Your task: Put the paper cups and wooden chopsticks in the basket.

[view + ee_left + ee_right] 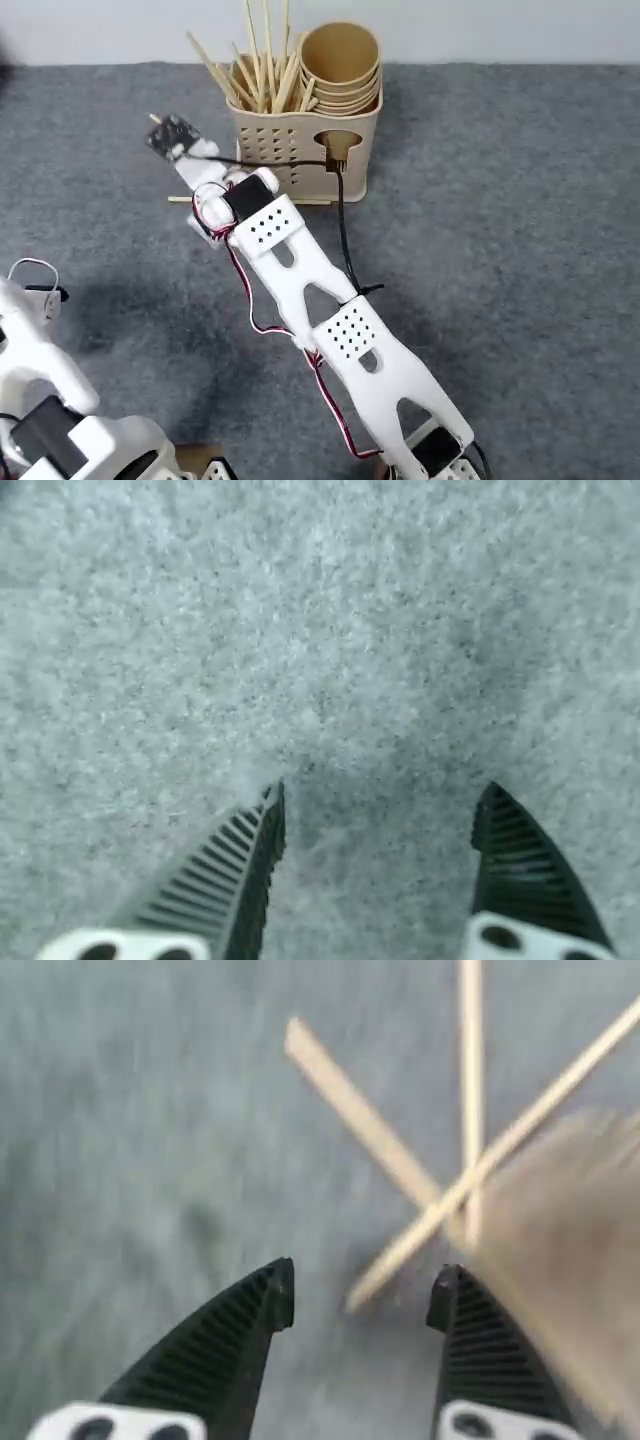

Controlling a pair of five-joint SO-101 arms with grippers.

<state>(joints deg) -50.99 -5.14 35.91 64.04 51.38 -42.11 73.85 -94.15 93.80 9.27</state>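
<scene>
High view: the basket (300, 150) at twelve o'clock holds stacked paper cups (340, 60) and chopsticks (262, 60); a loose chopstick (182, 199) lies at its seven o'clock.

Left wrist: the left gripper (380, 800) gapes empty over carpet (300, 630).

Right wrist: the right gripper (365, 1285) is partly open, holding nothing. A clumsy closure could scatter the crossed sticks (500, 1150) ahead.

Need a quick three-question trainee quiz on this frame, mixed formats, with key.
1. True or false: the stacked brown paper cups sit inside the beige perforated plastic basket.
2. The right gripper is: A) open B) shut on a chopstick C) shut on a cup.
3. Fill in: a loose wooden chopstick lies on the grey ___ at the basket's base.
Key: 1 true; 2 A; 3 carpet.
</scene>
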